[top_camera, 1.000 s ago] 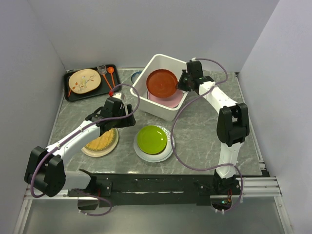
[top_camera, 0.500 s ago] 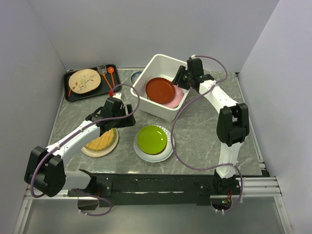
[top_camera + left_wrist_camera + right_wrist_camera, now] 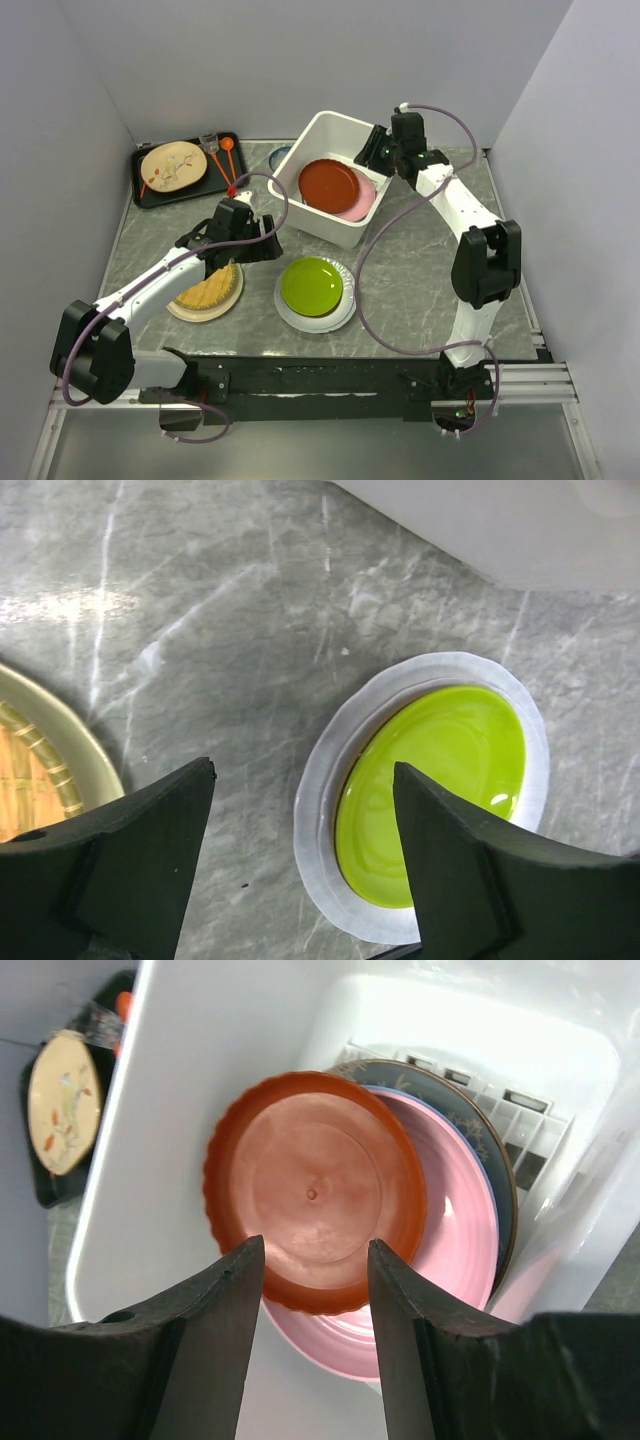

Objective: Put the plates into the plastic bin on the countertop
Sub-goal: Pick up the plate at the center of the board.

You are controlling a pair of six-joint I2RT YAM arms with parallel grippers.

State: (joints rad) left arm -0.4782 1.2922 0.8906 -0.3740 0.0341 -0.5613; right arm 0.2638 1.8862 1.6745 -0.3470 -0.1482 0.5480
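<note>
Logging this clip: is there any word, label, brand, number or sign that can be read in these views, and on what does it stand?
None: no view shows any readable word, label, brand, number or sign.
The white bin, red plate and green plate are plain.
The cream plate at the far left bears only a twig-and-leaf pattern, no writing.

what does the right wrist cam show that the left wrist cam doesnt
Only right wrist: the red plate lying on a pink plate and a dark patterned plate inside the plastic bin, plus the twig-patterned cream plate. Only left wrist: the lime green plate on a white plate and the rim of the woven yellow plate, on the countertop. Both: the bin's white wall, and an open gripper, the right gripper and the left gripper.
</note>
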